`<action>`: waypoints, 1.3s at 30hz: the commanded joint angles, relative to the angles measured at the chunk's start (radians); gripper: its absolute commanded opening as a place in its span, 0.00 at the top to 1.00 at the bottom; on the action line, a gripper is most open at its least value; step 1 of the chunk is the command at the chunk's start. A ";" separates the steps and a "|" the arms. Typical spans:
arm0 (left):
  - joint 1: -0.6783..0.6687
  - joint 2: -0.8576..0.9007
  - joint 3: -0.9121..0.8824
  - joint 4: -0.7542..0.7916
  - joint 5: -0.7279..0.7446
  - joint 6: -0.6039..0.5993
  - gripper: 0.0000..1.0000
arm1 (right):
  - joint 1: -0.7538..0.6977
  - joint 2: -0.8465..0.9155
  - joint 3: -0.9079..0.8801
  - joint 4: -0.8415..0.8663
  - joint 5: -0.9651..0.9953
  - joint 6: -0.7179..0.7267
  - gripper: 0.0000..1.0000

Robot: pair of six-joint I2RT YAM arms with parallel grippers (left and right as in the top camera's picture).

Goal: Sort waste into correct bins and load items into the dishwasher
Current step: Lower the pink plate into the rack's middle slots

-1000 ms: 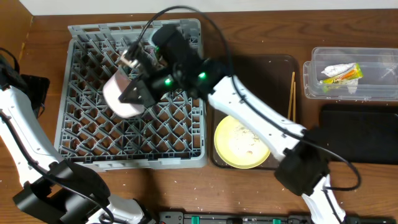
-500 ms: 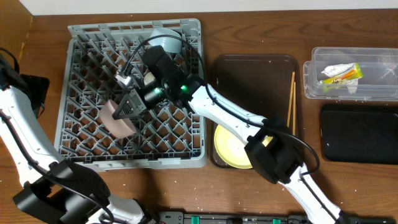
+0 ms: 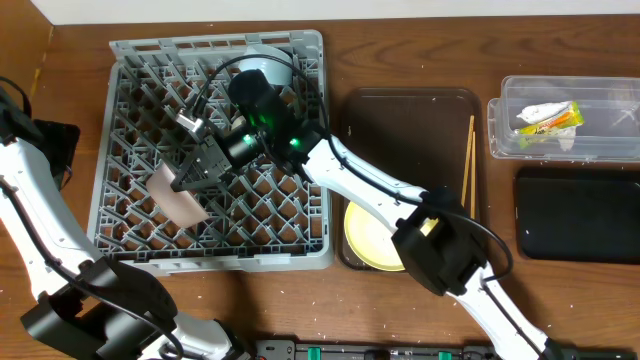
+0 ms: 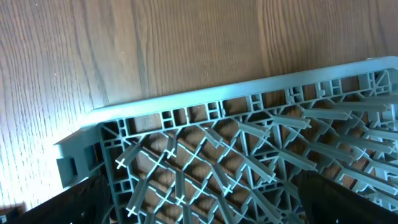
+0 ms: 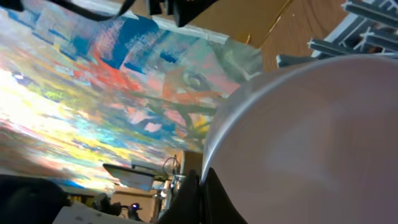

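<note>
Brown wooden table (image 3: 400, 40) carries everything. Grey dish rack (image 3: 215, 258) fills 9 o'clock side, flat on wood. Dark brown serving tray (image 3: 400, 130) dead centre, just beside rack. Clear plastic tub (image 3: 600, 145) at 2 o'clock. Black tray (image 3: 575, 215) at 3 o'clock, just below tub.

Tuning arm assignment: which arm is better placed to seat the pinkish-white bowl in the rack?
Right: the right gripper is shut on the pinkish-white bowl, tilted among the dish rack pegs. The left gripper hangs open and empty at the rack's corner.
</note>
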 commanded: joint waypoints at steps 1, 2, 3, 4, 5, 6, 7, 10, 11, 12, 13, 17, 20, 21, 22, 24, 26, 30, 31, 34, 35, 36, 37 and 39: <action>0.003 -0.020 -0.003 -0.004 -0.020 -0.009 0.02 | 0.009 0.047 0.003 -0.002 -0.008 0.058 0.99; 0.003 -0.020 -0.003 -0.004 -0.020 -0.009 0.02 | 0.009 0.058 0.003 -0.002 -0.007 0.073 0.99; 0.003 -0.020 -0.003 -0.004 -0.020 -0.009 0.02 | 0.008 0.060 0.003 -0.002 -0.007 0.082 0.99; 0.003 -0.020 -0.003 -0.004 -0.020 -0.009 0.02 | 0.008 0.063 0.003 -0.003 -0.007 0.085 0.99; 0.003 -0.020 -0.003 -0.004 -0.020 -0.009 0.02 | 0.008 0.068 0.003 -0.003 -0.008 0.086 0.99; 0.003 -0.020 -0.003 -0.004 -0.020 -0.009 0.02 | 0.008 0.068 0.003 -0.003 -0.007 0.089 0.99; 0.003 -0.020 -0.003 -0.004 -0.020 -0.009 0.02 | 0.008 0.068 0.003 -0.003 -0.007 0.089 0.99; 0.003 -0.020 -0.003 -0.004 -0.020 -0.009 0.02 | 0.008 0.068 0.003 -0.003 -0.002 0.089 0.99; 0.003 -0.020 -0.003 -0.004 -0.020 -0.009 0.02 | 0.006 0.068 0.003 -0.003 0.003 0.089 0.99; 0.003 -0.020 -0.003 -0.004 -0.020 -0.009 0.02 | 0.003 0.068 0.003 -0.005 0.004 0.089 0.99; 0.003 -0.020 -0.003 -0.004 -0.020 -0.009 0.02 | 0.000 0.068 0.003 -0.011 0.004 0.089 0.99; 0.003 -0.020 -0.003 -0.004 -0.020 -0.009 0.02 | -0.019 0.068 0.003 -0.021 0.004 0.080 0.99; 0.003 -0.020 -0.003 -0.004 -0.020 -0.009 0.02 | -0.029 0.068 0.003 -0.020 0.010 0.031 0.97; 0.003 -0.020 -0.003 -0.004 -0.020 -0.009 0.02 | -0.031 0.068 0.003 -0.021 0.018 0.005 0.96; 0.003 -0.020 -0.003 -0.004 -0.020 -0.009 0.02 | -0.036 0.068 0.003 -0.021 0.032 -0.026 0.94; 0.003 -0.020 -0.003 -0.004 -0.020 -0.009 0.02 | -0.047 0.068 0.003 -0.021 0.047 -0.043 0.91; 0.003 -0.020 -0.003 -0.004 -0.020 -0.009 0.02 | -0.062 0.068 0.003 -0.021 0.058 -0.057 0.85; 0.003 -0.020 -0.003 -0.004 -0.020 -0.009 0.02 | -0.097 0.068 0.003 -0.021 0.067 -0.077 0.73; 0.003 -0.020 -0.003 -0.004 -0.020 -0.010 0.02 | -0.103 0.068 0.003 -0.021 0.077 -0.087 0.72; 0.003 -0.020 -0.003 -0.004 -0.020 -0.009 0.02 | -0.123 0.062 0.003 -0.026 0.107 -0.115 0.72; 0.003 -0.020 -0.003 -0.004 -0.020 -0.009 0.02 | -0.132 0.058 0.003 -0.040 0.122 -0.128 0.72; 0.003 -0.020 -0.003 -0.004 -0.020 -0.009 0.02 | -0.140 0.050 0.003 -0.065 0.140 -0.150 0.73; 0.003 -0.020 -0.003 -0.004 -0.020 -0.009 0.02 | -0.149 0.043 0.003 -0.091 0.156 -0.173 0.72; 0.003 -0.020 -0.003 -0.004 -0.020 -0.009 0.02 | -0.167 0.019 0.003 -0.164 0.195 -0.238 0.72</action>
